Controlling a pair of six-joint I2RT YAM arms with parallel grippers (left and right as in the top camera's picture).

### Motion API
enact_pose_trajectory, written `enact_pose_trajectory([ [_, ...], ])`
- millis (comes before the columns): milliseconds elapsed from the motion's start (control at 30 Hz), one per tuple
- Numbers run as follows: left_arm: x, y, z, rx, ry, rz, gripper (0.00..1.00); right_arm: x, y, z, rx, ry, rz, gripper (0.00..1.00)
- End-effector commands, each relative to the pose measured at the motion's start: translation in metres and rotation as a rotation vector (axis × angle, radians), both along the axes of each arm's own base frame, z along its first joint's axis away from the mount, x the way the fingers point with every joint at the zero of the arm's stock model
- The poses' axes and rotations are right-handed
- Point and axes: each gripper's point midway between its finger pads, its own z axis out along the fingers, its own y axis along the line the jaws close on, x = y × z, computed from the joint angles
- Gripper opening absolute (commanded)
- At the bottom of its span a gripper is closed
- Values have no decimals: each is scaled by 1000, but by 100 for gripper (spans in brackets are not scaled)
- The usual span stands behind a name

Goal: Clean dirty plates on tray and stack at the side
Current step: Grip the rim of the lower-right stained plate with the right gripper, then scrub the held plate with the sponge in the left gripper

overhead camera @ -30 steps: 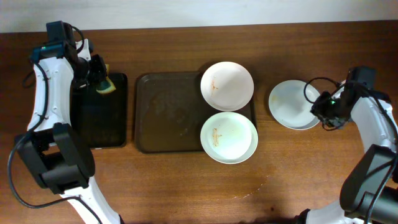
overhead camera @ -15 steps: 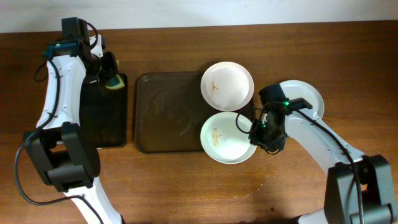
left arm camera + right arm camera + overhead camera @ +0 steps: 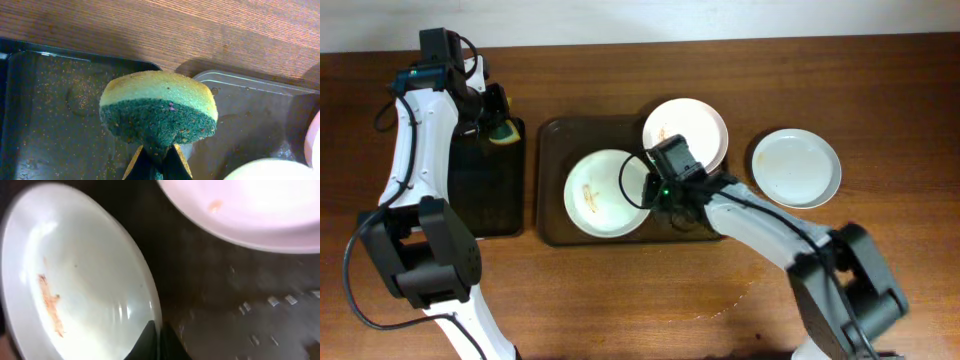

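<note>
Glossy round plate (image 3: 600, 195), orange-smeared, on the brown tray (image 3: 552, 150).
Right gripper (image 3: 156, 339) pinches its right rim; left gripper (image 3: 157, 162) clamps a porous yellow-and-green sponge (image 3: 159, 107).

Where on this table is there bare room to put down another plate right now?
Bare wood runs in front of the brown tray and black tray, and at the far right past the lone plate. The brown tray's back-left corner is too small. Its middle and right are crowded: the gripped plate, the back plate and the right gripper.
</note>
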Motion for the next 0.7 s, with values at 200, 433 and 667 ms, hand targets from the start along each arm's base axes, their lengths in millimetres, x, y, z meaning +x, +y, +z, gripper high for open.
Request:
enact_pose_trajectory([
  [200,-1,-37,9,11,-11,-90,1,27,0,-33,-9,-39,-96,36],
  [433,-5,-69,8,9,0,-156,1,22,12,-50,18,-8,-56,4],
  [667,-38,-120,-22,13,118,-270,1,13,5,-47,2,110,-160,4],
])
